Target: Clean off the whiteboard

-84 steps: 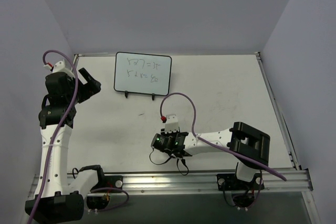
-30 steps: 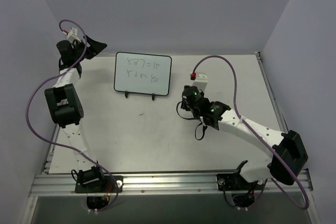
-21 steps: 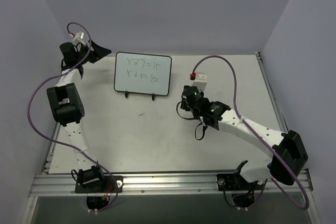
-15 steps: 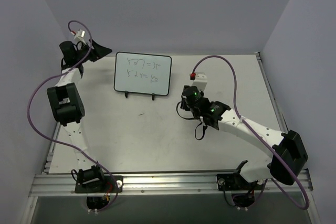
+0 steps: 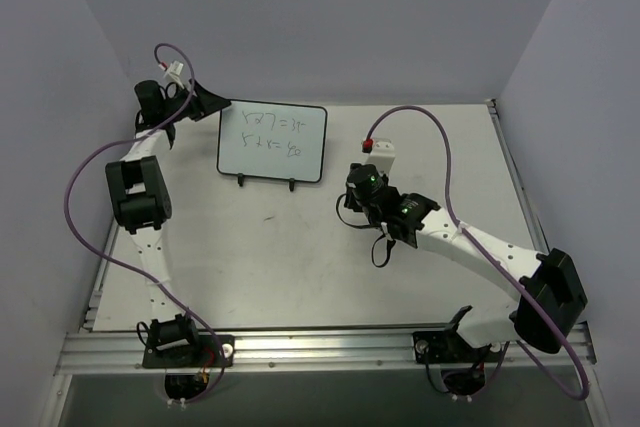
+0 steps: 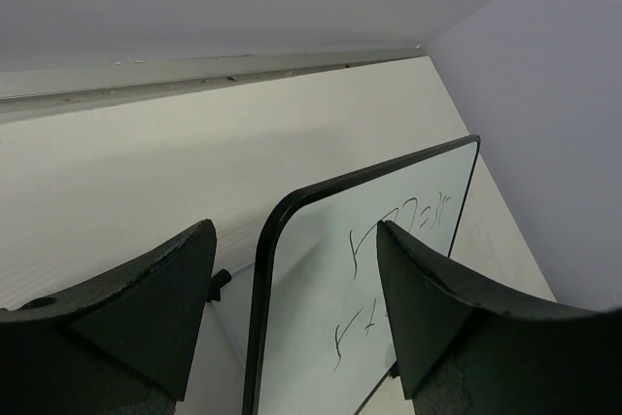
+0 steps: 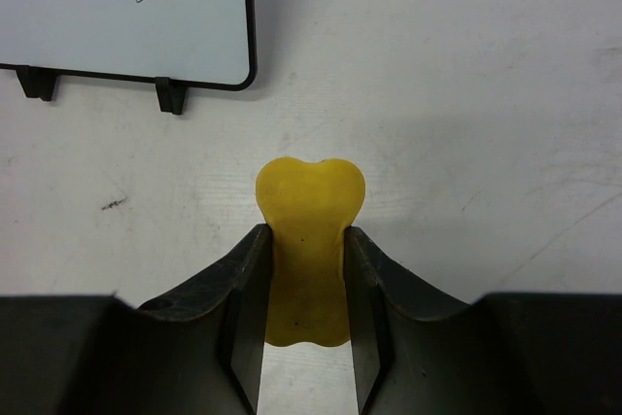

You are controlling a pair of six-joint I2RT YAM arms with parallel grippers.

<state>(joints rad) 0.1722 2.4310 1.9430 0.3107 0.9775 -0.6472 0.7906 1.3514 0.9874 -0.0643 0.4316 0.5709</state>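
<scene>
The whiteboard (image 5: 272, 142) stands on two black feet at the back of the table, with dark handwritten marks on it. It also shows in the left wrist view (image 6: 369, 289) and in the right wrist view (image 7: 126, 17). My left gripper (image 5: 212, 102) is open at the board's top left corner, its fingers (image 6: 126, 308) either side of the frame edge. My right gripper (image 5: 352, 209) is shut on a yellow eraser (image 7: 308, 240), to the right of the board and a little nearer than it. The eraser is squeezed between the jaws above the table.
A metal rail (image 5: 320, 104) runs along the table's back edge, with purple walls close on the left and right. A small dark scuff (image 7: 115, 203) marks the table in front of the board.
My left gripper has moved back and slightly right from the table's left side to the board's top left corner. The right arm has lifted and moved across with the eraser.
</scene>
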